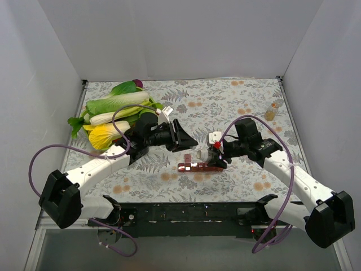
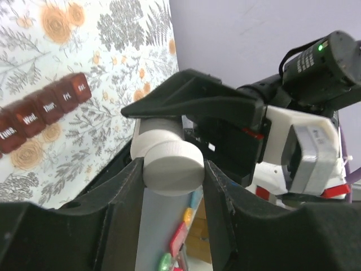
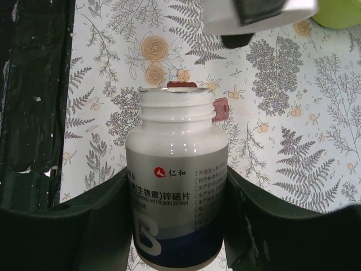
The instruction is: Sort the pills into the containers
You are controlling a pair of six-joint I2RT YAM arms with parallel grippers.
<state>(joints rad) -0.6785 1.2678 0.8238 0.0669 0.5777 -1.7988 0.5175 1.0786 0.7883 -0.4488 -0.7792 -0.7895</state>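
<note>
My right gripper (image 1: 211,151) is shut on the body of a white and grey pill bottle (image 3: 176,186), which lies tilted with its open mouth (image 3: 169,93) toward the left arm. My left gripper (image 1: 190,144) is shut on the bottle's white ribbed cap (image 2: 172,165), held just in front of the bottle's neck (image 2: 155,132). The containers are a dark red-brown strip of day-labelled lidded compartments (image 1: 200,167) on the table just below both grippers. The strip also shows in the left wrist view (image 2: 48,108). No loose pills show.
A pile of leafy vegetables (image 1: 115,110) lies at the back left. A small amber bottle (image 1: 271,112) stands at the back right near the wall. The flowered tablecloth (image 1: 225,101) covers the table, and white walls close three sides.
</note>
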